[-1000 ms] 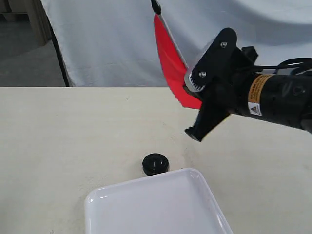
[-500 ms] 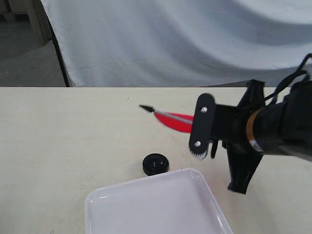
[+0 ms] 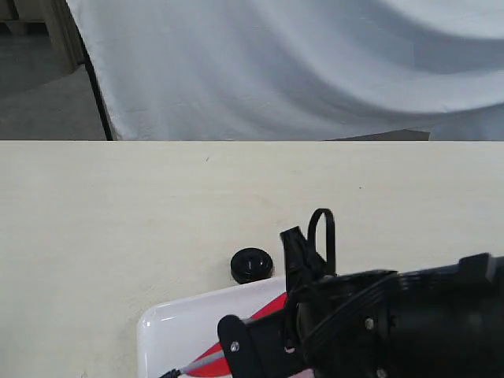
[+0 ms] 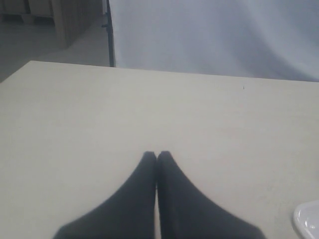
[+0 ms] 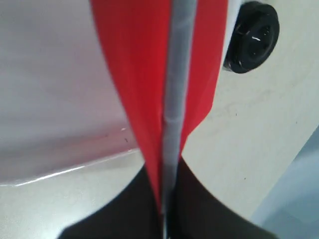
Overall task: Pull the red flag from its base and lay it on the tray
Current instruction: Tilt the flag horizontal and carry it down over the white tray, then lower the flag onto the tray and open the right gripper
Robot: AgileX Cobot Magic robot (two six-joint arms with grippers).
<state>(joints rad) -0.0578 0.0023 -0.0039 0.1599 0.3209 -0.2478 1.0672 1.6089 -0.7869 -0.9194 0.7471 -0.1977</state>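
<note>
Red cloth now shows low in the exterior frame. The red flag [image 3: 270, 308] pointed steeply up at upper centre a second ago and lay level above the table [image 3: 118, 213] half a second ago. I have since brought it down over the tray [image 3: 169, 327] at the bottom edge. Its grey stick runs toward the lower left corner.

The base [image 3: 252, 265] stands empty at lower centre, just beside the tray's far rim, so I judge the pull-off complete and only the laying-down left.

The right gripper [image 5: 163, 174] is clamped narrowly on the stick, with cloth hanging on both sides of it. I cannot tell whether cloth or stick already touches the tray floor, so the flag does not yet count as laid.

Apart from the flag over it, I see nothing in the tray. My own arm covers much of it in the exterior view, though the right wrist view shows a bare white floor.

The left gripper [image 4: 157, 155] has its jaws pressed together on nothing. It sits over bare table, with a tray corner at the lower right of its frame.
</note>
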